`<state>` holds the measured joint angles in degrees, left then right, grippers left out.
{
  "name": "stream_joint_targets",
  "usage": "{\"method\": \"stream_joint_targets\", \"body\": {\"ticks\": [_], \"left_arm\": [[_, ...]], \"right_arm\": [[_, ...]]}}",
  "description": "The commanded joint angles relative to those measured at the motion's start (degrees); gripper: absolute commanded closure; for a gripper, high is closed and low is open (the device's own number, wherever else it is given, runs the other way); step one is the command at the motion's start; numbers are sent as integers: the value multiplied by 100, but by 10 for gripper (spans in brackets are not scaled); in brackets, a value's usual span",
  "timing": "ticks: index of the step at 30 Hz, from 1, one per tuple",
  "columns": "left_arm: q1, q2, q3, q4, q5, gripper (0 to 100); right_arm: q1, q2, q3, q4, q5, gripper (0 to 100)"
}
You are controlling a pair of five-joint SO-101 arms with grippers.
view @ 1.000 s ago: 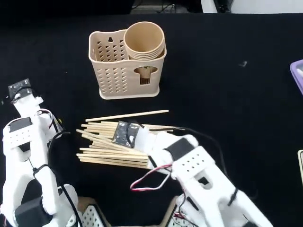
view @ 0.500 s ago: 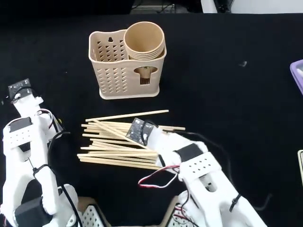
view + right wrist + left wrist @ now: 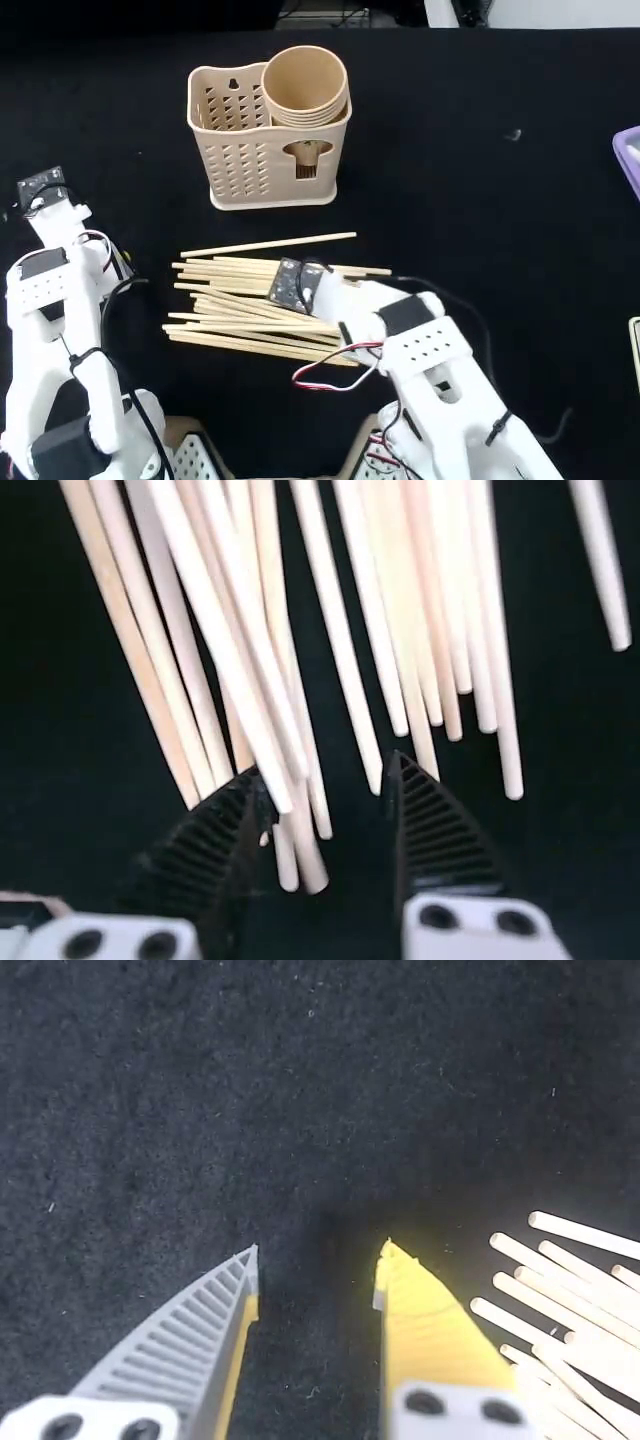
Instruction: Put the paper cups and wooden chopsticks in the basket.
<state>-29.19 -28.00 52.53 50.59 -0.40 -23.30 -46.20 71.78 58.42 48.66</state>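
The beige perforated basket (image 3: 240, 150) stands at the back of the black table, with a stack of paper cups (image 3: 305, 85) in its right compartment. Several wooden chopsticks (image 3: 245, 305) lie in a loose pile in front of it. My right gripper (image 3: 292, 288) sits over the pile's right part. Its wrist view shows it open (image 3: 325, 780), low over the chopsticks (image 3: 300, 660), with a few stick ends between its fingers. My left gripper (image 3: 318, 1250) is open over bare cloth, with chopstick ends (image 3: 560, 1280) just off to one side.
A purple object (image 3: 628, 160) pokes in at the table's right edge. The white left arm (image 3: 50, 300) stands folded at the table's left front. Black cloth lies bare to the right of the basket and the pile.
My right gripper shifted right over the pile, then slightly back. One chopstick that lay diagonally across the pile half a second ago has settled flatter. The left arm is still.
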Motion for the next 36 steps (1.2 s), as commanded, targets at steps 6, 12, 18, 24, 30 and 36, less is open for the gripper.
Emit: {"method": "stream_joint_targets", "body": {"ticks": [6,12,18,24,30,36], "left_arm": [[-22,-18,-48,-79,70,812],[-22,-18,-48,-79,70,812],[-22,-18,22,-158,70,812],[-22,-62,198,-413,70,812],[-22,-62,198,-404,70,812],[-22,-62,198,-404,70,812]], "right_arm": [[-1143,-136,-277,53,-642,822],[-1152,-136,-31,-431,-642,822],[-1152,-136,409,-1011,-914,822],[-1152,-136,462,-1011,-941,822],[-1152,-127,470,-1011,-923,822],[-1152,-127,655,-1055,-923,822]]}}
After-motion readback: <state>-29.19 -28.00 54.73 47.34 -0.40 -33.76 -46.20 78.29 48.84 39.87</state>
